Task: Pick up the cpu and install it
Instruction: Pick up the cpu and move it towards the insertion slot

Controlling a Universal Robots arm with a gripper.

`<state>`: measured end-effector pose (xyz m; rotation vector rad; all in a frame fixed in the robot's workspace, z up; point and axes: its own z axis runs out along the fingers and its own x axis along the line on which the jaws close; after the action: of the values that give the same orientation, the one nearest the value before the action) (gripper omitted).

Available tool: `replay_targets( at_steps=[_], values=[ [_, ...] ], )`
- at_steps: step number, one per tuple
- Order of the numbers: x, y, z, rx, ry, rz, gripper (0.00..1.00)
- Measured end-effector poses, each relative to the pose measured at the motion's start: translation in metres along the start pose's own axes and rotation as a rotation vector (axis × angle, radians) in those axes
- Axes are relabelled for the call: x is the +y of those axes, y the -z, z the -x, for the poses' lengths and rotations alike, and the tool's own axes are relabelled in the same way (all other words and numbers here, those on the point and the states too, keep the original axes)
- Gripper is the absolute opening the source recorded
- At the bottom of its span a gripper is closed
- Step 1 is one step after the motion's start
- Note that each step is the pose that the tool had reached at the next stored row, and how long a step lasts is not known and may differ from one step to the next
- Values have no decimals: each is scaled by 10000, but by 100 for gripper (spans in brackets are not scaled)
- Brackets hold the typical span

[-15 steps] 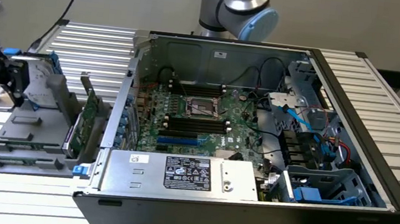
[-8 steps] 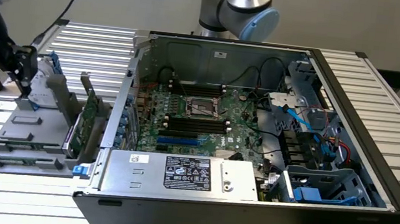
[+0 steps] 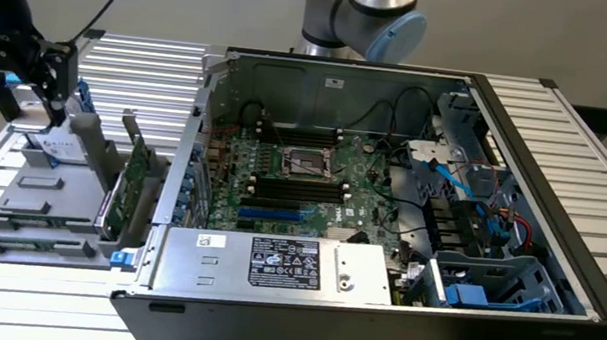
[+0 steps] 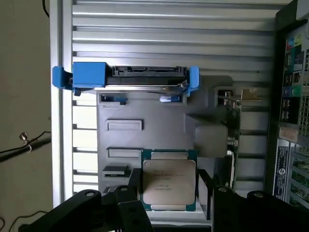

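Observation:
The cpu (image 4: pixel 169 180) is a small flat chip with a silvery top plate and a thin teal-dark rim. It sits over the grey parts tray (image 4: pixel 145 121). My gripper (image 4: pixel 170 186) straddles it, with one black finger (image 4: pixel 133 188) against each side edge, so the jaws are shut on it. The chip no longer rests on the tray. In the exterior view my gripper (image 3: pixel 29 112) hangs over the far end of the tray (image 3: pixel 41 193), at that view's left. The square socket frame (image 3: pixel 307 164) lies on the motherboard inside the open computer case (image 3: pixel 379 313).
A silver hard drive with blue brackets (image 4: pixel 145 77) stands at the tray's far end, just beyond the cpu. An expansion card (image 3: pixel 126 194) stands upright between tray and case. Cables and blue drive cages (image 3: pixel 496 275) crowd the case's right side. Slatted metal table (image 3: pixel 577 148) all round.

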<state>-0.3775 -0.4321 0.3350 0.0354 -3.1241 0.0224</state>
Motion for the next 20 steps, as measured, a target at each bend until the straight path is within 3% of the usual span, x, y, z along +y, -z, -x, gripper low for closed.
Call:
replay_targets(
  at_steps=[12,20],
  values=[
    [-19,543,532,66,12,19,55],
    [-3,632,872,75,9,-66,55]
  ],
)
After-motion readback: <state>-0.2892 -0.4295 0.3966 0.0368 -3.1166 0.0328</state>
